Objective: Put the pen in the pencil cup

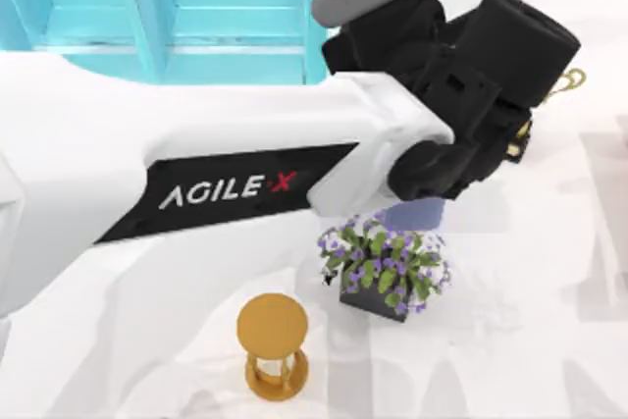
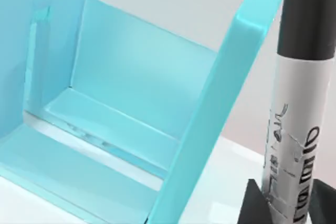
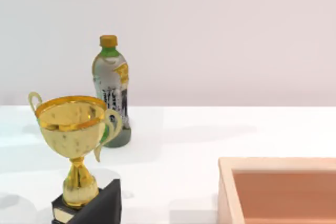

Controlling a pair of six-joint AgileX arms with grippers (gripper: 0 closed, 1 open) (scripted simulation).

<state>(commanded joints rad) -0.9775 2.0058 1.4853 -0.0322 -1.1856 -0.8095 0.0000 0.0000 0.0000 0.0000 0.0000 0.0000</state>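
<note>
The pen [image 2: 299, 103] is seen close up in the left wrist view: a black cap above a white barrel printed with dark lettering that cannot be read. It is held upright between the dark fingers [image 2: 252, 203] of the left gripper [image 2: 286, 205], which are closed on the lower barrel. In the top view the left arm's white link, marked "AGILE·X", stretches across the counter [image 1: 549, 340] from the left, and its black wrist hangs over the pencil cup [image 1: 417, 211], of which a periwinkle patch is visible just beneath it. A dark pot of purple flowers [image 1: 383, 267] stands just in front of the cup, and a gold hourglass [image 1: 273, 345] nearer the front edge. A pale blue shelf unit [image 1: 167, 7] occupies the far left. Open counter lies to the right. In the right wrist view a gold trophy [image 3: 76, 145], a bottle [image 3: 111, 90] and a wooden tray [image 3: 278, 190] are seen; whether the right gripper is open cannot be told.
</note>
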